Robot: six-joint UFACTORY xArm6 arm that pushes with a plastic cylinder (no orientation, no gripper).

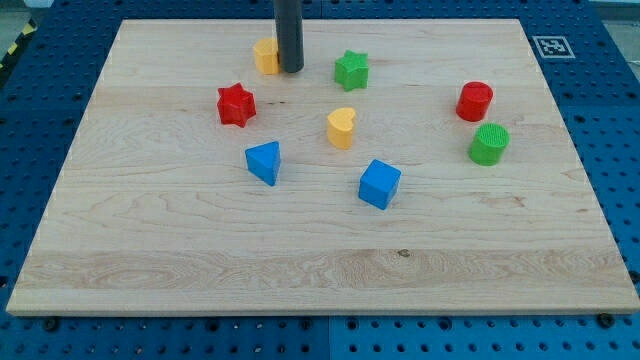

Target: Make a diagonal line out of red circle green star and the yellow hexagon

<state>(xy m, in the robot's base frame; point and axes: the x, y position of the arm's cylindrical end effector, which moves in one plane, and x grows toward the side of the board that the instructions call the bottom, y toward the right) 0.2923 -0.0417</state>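
The yellow hexagon (pixel 265 56) lies near the view's top, left of centre. My tip (pixel 291 70) stands right against its right side, partly hiding it. The green star (pixel 351 70) lies to the right of my tip, a short gap away. The red circle (pixel 475 101) lies far to the view's right, below the star's level.
A red star (pixel 236 105), a yellow heart (pixel 342 128), a blue triangle (pixel 264 162), a blue cube (pixel 379 184) and a green circle (pixel 489 144) lie on the wooden board (pixel 320 280). A marker tag (pixel 549 45) sits off the top right corner.
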